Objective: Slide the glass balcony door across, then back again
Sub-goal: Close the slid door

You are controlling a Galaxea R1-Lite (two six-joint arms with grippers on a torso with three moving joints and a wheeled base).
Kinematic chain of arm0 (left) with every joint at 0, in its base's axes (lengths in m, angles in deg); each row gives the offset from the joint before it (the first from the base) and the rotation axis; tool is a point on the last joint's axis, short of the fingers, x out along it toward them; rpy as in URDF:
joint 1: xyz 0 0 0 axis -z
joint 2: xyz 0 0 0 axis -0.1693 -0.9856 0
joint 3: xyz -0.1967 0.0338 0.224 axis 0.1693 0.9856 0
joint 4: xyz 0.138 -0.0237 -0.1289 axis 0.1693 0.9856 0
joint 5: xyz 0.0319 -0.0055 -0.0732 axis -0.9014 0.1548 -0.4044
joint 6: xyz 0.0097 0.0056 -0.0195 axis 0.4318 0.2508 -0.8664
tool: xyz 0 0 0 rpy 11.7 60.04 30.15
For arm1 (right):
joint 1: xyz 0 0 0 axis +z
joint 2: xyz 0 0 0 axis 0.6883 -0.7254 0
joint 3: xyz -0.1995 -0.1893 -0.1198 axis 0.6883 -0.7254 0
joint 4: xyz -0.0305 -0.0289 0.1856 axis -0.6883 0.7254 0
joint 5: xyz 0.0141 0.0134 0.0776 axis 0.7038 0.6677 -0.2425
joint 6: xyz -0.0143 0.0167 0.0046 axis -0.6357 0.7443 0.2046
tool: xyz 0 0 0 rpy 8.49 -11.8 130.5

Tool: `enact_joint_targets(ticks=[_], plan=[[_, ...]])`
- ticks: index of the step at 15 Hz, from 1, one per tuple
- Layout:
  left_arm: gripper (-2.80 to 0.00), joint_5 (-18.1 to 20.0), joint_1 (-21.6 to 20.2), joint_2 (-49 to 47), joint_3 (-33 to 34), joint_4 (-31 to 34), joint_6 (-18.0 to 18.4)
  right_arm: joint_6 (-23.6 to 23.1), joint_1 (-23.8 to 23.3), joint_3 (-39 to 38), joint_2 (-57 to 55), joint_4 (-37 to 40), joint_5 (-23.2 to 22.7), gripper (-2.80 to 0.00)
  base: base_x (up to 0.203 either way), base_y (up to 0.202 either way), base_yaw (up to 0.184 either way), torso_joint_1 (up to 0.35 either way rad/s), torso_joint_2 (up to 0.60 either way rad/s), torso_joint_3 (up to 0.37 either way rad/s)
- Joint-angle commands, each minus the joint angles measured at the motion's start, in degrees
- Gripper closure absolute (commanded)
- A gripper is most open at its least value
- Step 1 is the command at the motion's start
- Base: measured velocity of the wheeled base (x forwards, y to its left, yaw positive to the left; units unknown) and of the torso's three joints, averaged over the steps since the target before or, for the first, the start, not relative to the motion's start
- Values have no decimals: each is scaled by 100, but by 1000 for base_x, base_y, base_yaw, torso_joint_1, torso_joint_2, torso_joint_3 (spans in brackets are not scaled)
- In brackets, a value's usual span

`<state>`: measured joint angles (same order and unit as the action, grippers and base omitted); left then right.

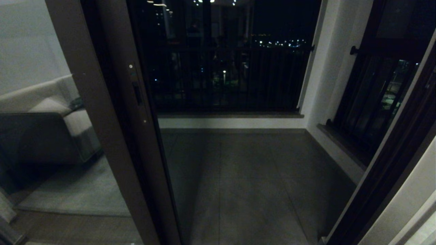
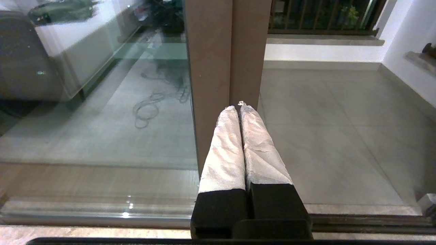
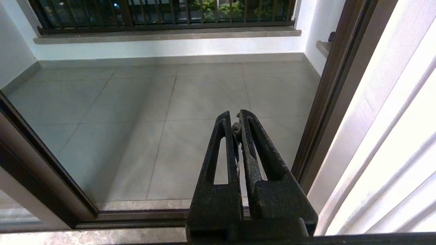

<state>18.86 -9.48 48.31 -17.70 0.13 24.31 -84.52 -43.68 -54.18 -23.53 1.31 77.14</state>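
The glass balcony door [image 1: 141, 112] stands at the left of the doorway, its dark brown stile carrying a slim black handle [image 1: 137, 93]. The doorway to its right is open onto the balcony. Neither arm shows in the head view. In the left wrist view my left gripper [image 2: 237, 107], with white-wrapped fingers [image 2: 223, 149], is shut and empty. Its tips sit close before the seam between two brown stiles, the door stile [image 2: 248, 51] being the one beside the opening. My right gripper [image 3: 235, 117] is shut and hangs over the balcony floor.
A second brown-framed glass panel [image 1: 92, 102] overlaps the door on the left and reflects a sofa [image 1: 41, 129]. Beyond the floor track [image 3: 136, 216] lies the tiled balcony floor [image 1: 245, 177], ending at a barred railing [image 1: 224, 78]. The brown door jamb [image 3: 327, 102] stands at the right.
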Motion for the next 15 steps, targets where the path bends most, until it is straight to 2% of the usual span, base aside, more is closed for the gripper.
enact_joint_targets(ticks=[1, 15], plan=[[0, 0, 0, 9, 9, 0, -1, 3, 1, 0, 0, 2, -2, 0, 0, 0, 0, 0, 0, 0], [0, 0, -7, 9, 9, 0, 13, -6, 1, 0, -6, 2, -2, 0, 0, 0, 0, 0, 0, 0]])
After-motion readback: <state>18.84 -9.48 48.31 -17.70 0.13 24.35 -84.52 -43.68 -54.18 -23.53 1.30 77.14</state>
